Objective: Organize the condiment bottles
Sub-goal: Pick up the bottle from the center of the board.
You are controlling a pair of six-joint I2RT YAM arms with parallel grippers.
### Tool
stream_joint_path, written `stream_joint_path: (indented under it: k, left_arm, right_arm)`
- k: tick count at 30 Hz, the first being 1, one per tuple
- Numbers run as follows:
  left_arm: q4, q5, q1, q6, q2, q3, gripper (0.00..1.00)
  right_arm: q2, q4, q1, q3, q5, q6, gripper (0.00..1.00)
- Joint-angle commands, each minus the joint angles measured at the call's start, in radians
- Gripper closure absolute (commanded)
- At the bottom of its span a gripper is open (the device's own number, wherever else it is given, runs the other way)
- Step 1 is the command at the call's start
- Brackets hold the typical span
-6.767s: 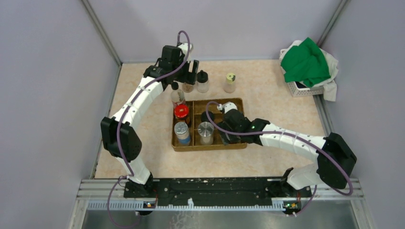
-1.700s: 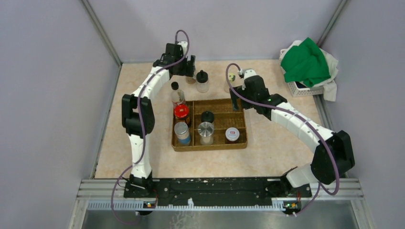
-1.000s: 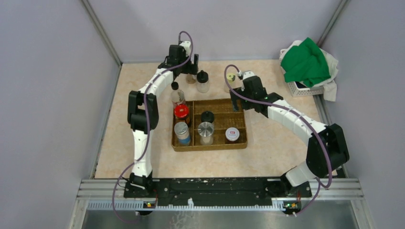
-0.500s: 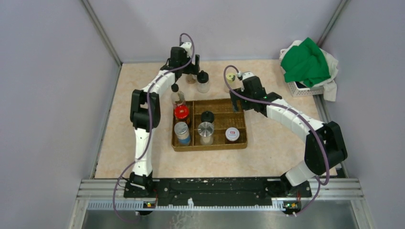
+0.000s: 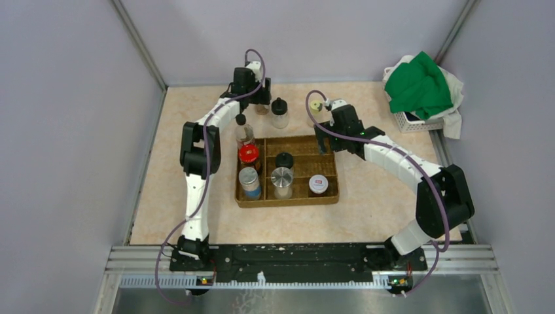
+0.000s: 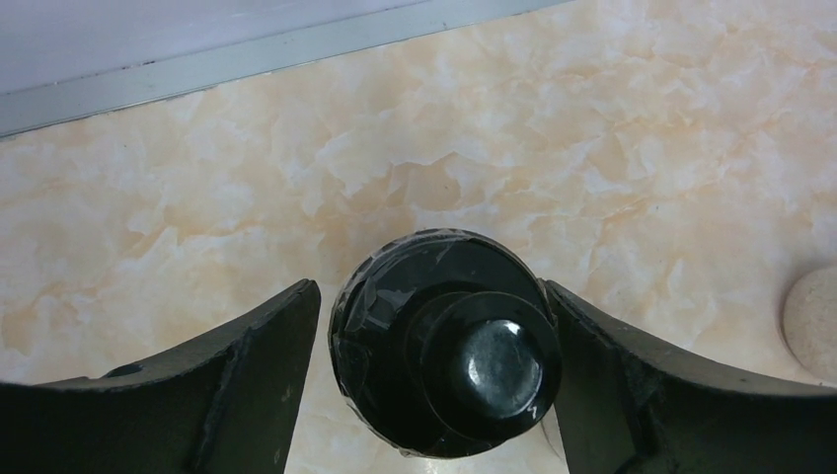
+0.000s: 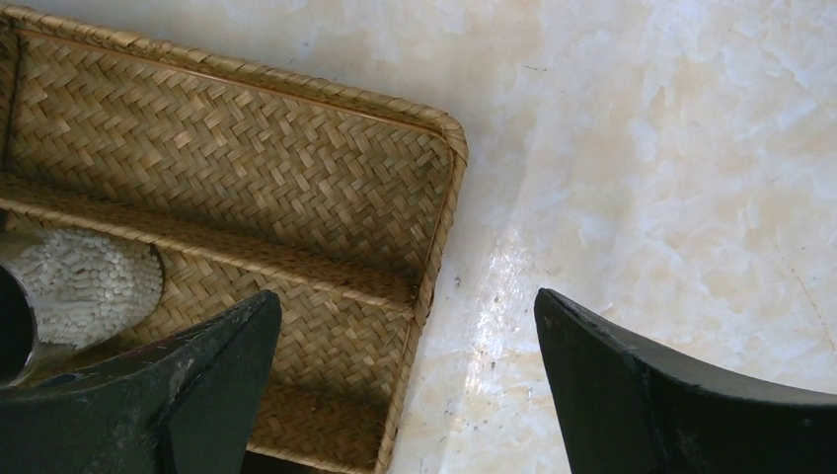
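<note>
My left gripper [image 5: 260, 103] is at the back of the table, open, with its jaws either side of a black-lidded jar [image 6: 444, 341]. The right finger touches the lid and the left finger [image 6: 252, 380] stands a little apart. A second black-lidded jar [image 5: 279, 112] stands just to its right, and a yellow-green-lidded jar [image 5: 316, 110] farther right. The tall black-capped bottle [image 5: 243, 131] stands at the tray's far left corner. My right gripper [image 5: 321, 136] is open and empty above the tray's far right corner [image 7: 439, 148].
The brown woven tray [image 5: 332, 196] holds a red-lidded jar [image 5: 248, 154], a silver-lidded blue jar [image 5: 249, 178], a silver shaker [image 5: 282, 178], a black-lidded jar [image 5: 284, 159] and a white-lidded jar [image 5: 318, 184]. A white basket with green cloth [image 5: 419, 88] sits at the back right.
My left gripper has come down, settling around the black-lidded jar. Earlier my right gripper left the tray, where a white-lidded jar now stands, and moved to the tray's far right corner.
</note>
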Motion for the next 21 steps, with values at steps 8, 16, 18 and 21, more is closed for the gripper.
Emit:
stream_joint_path:
  k: [8,16,18,21]
  left_arm:
    - [0.108,-0.015,0.004,-0.010,-0.042,-0.042,0.27]
    - [0.120,-0.046,0.006,-0.002,-0.079,-0.099,0.33]
    - [0.120,-0.052,0.008,0.001,-0.097,-0.114,0.33]
    - [0.142,-0.058,0.009,0.015,-0.127,-0.123,0.34]
  right_arm:
    - [0.021,0.043,-0.008,0.004,-0.014,-0.009,0.02]
    - [0.023,0.043,-0.007,0.003,-0.019,-0.008,0.02]
    - [0.021,0.041,-0.006,0.006,-0.021,-0.008,0.02]
    - [0.014,0.037,-0.007,0.007,-0.023,-0.006,0.02]
